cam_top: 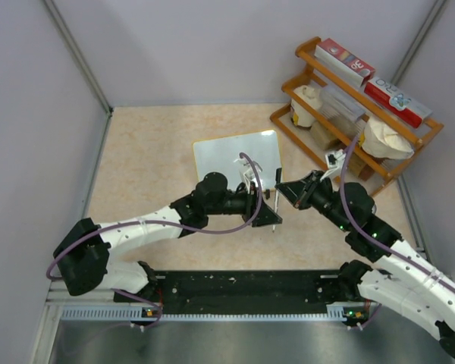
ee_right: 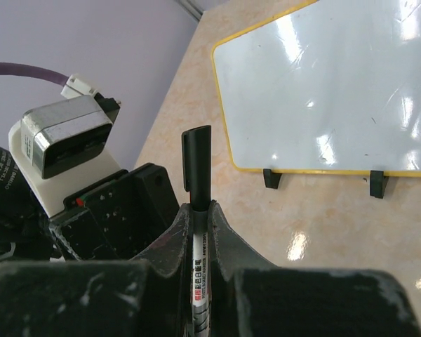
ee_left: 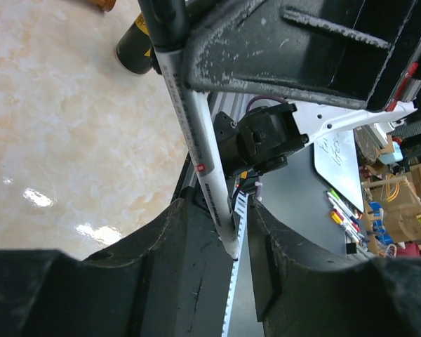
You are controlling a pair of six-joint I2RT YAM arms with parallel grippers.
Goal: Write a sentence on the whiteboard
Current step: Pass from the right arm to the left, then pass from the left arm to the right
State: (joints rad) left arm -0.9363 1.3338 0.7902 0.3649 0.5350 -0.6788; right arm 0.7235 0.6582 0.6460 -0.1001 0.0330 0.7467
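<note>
The whiteboard (cam_top: 235, 155) lies flat and blank on the tan table; in the right wrist view the whiteboard (ee_right: 323, 84) shows its yellowish frame and two black feet. My right gripper (cam_top: 284, 189) (ee_right: 198, 210) is shut on a white marker (cam_top: 276, 199), whose black cap (ee_right: 196, 158) sticks out past the fingertips. My left gripper (cam_top: 264, 214) (ee_left: 221, 210) is just left of it, jaws part open around the marker's tail end (ee_left: 224, 235). The barrel is between the fingers (ee_left: 175, 239), with a gap to each.
A wooden rack (cam_top: 356, 114) with boxes and bags stands at the back right, close behind the right arm. Grey walls close in the table on the left, back and right. A black base rail (cam_top: 243, 292) runs along the near edge.
</note>
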